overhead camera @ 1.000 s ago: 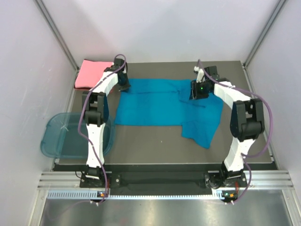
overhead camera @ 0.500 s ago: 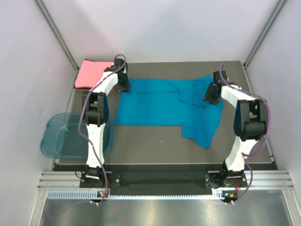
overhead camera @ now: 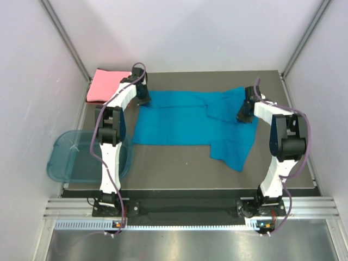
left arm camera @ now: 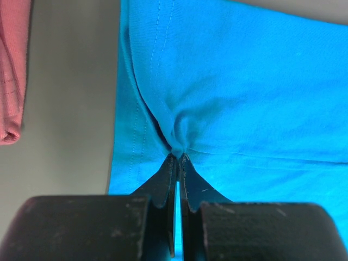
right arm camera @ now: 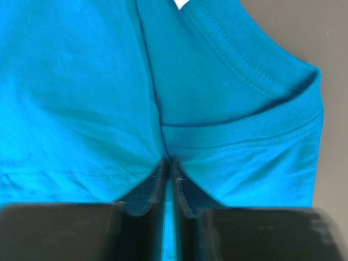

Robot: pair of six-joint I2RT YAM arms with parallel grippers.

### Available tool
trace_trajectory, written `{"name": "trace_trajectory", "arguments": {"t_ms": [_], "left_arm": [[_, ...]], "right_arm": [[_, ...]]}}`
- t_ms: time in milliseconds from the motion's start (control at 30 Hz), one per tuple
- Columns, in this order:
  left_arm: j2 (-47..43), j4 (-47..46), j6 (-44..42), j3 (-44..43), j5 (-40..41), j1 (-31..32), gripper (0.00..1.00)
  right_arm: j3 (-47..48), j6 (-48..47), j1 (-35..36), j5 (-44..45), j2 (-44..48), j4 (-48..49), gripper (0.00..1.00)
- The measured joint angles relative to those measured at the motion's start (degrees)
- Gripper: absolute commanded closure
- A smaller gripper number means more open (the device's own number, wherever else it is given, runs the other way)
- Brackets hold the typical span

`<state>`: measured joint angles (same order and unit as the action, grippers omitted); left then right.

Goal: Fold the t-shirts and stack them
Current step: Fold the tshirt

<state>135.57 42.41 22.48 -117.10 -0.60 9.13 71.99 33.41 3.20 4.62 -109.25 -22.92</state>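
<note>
Left claw (left arm camera: 178, 157), right claw (right arm camera: 167, 163) pinching one teal t-shirt (overhead camera: 179, 122); one pink t-shirt (overhead camera: 103, 85)

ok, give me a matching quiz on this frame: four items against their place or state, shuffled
1 pink t-shirt
2 tub
3 left pincer
4 right pincer

A shut on the teal t-shirt at its collar
B folded, far left corner of the table
C shut on the teal t-shirt by a stitched edge
D near left, overhanging the table's edge

Pairs: 1-B, 2-D, 3-C, 4-A
</note>
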Motion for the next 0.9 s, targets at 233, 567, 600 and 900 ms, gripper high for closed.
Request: {"name": "trace_trajectory", "arguments": {"t_ms": [233,567,600,900], "left_arm": [[0.0,0.0,0.0,0.0,0.0,0.0,1.0],[0.0,0.0,0.0,0.0,1.5,0.0,1.0],[0.0,0.0,0.0,0.0,1.5,0.0,1.0],[0.0,0.1,0.0,0.0,1.5,0.0,1.0]], "right_arm": [[-0.4,0.3,0.0,0.7,0.3,0.7,1.0],[-2.4,0.9,0.0,2.2,6.9,-0.2,1.0],[-3.0,1.2,0.0,2.3,7.7,-0.4,1.0],[-11.8,5.9,0.0,1.9,11.7,1.0,1.0]]}}
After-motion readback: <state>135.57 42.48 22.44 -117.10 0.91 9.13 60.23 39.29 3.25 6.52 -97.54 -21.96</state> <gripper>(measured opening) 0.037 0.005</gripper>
